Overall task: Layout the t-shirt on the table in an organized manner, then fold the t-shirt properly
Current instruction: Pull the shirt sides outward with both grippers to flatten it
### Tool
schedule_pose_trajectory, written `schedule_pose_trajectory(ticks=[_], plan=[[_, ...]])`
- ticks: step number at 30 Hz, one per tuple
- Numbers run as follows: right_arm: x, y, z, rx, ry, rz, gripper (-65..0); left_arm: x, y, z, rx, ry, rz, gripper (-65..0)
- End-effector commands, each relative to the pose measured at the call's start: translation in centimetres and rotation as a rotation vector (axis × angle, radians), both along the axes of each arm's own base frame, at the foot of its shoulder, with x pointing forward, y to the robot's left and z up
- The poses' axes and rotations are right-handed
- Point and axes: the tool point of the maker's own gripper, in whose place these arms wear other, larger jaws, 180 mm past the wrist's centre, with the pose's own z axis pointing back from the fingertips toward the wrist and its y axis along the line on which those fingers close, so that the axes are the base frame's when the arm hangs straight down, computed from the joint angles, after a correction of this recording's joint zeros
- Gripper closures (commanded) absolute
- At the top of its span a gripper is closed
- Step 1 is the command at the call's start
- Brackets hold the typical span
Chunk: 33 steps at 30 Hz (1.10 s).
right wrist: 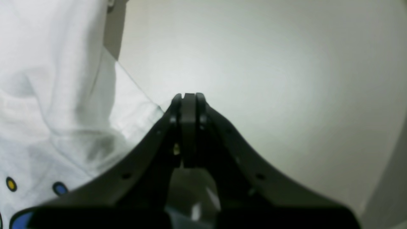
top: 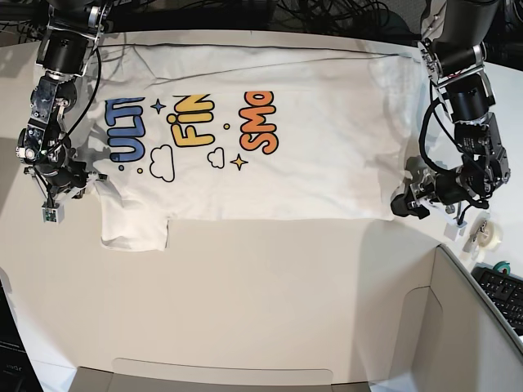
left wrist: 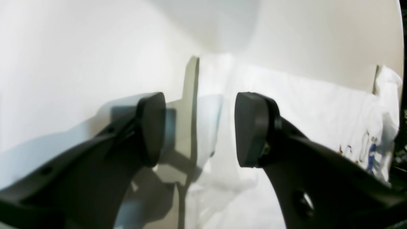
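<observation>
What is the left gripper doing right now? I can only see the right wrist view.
Observer: The left gripper is part open, above an edge of the t-shirt.
Operator: Is the shirt folded anywhere?
Observer: A fold shows in the base view, cutting off the print. The rest lies spread across the table, print up.
Operator: Which end is the right gripper at?
Observer: The right gripper is at the sleeve end, and the left one is at the opposite end.
</observation>
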Motion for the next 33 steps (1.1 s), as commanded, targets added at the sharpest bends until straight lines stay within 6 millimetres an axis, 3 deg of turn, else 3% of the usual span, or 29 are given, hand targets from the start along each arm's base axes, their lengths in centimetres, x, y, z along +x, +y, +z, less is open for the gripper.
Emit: schedule_pose_trajectory(ticks=[1, 8, 10, 13, 16, 22, 26, 33], plan=[[-1.2, 0.2, -1.2, 0.004, 0.078, 0.005, 0.0, 1.0, 0.3, 1.3, 0.005, -0.035, -0.002, -34.1], [-1.1, 1.0, -1.5, 0.022, 0.078, 0.007, 0.0, 1.0, -1.3, 0.9, -0.020, -0.025, -0.022, -33.9], [-1.1, 1.1, -1.5, 0.022, 0.078, 0.008, 0.0, 1.0, -1.3, 0.9, -0.021, -0.026, -0.021, -31.3], [-1.1, 1.2, -1.6, 0.023, 0.079, 0.010, 0.0, 1.0, -1.3, 0.8, -0.020, -0.026, -0.020, -19.0], [-1.1, 1.1, -1.5, 0.023, 0.078, 0.007, 0.0, 1.0, -1.1, 0.9, -0.016, -0.028, -0.017, 0.0], [-0.1, 1.1, 0.3, 0.008, 0.024, 0.014, 0.0, 1.1, -1.0, 1.2, -0.015, -0.036, -0.021, 0.0], [0.8, 1.3, 3.1, -0.027, -0.053, 0.033, 0.0, 2.0, -0.8, 4.0, 0.042, -0.118, -0.043, 0.0], [1.3, 1.8, 6.4, -0.074, -0.142, 0.058, 0.0, 1.0, -1.1, 6.5, 0.133, -0.137, -0.131, 0.0]])
